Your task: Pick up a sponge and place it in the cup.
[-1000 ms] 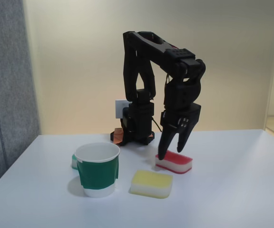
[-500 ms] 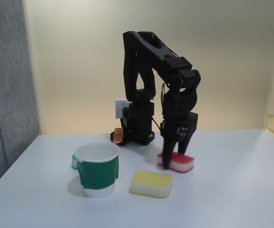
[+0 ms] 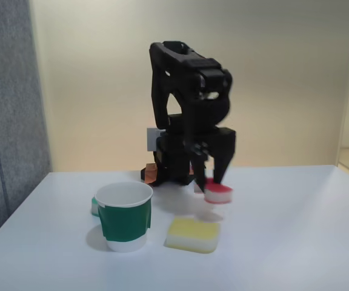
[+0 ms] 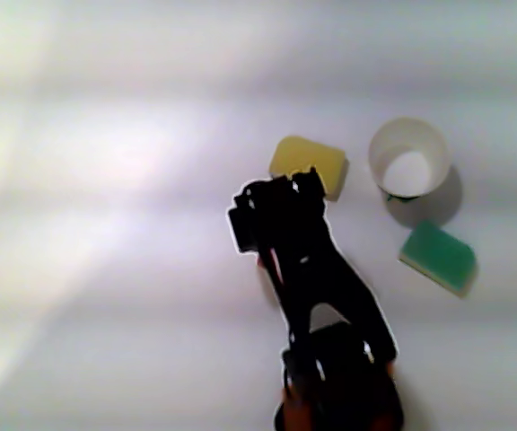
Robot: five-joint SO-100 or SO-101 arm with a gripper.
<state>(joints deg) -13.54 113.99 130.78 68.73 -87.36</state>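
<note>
The red-topped, white-bottomed sponge hangs a little above the table in the fixed view, with my black gripper shut on it from above. The picture is blurred around the gripper. The cup, white paper with a green band, stands upright and open at the front left, well to the left of the held sponge. In the other view the cup is at the upper right and looks empty. My arm covers the sponge there.
A yellow-topped sponge lies on the white table between the cup and the gripper, towards the front. A green-and-white piece lies just behind the cup. The arm's base stands at the back.
The gripper came down over the red sponge, shut on it, then lifted it off the table and swung slightly left towards the cup.
</note>
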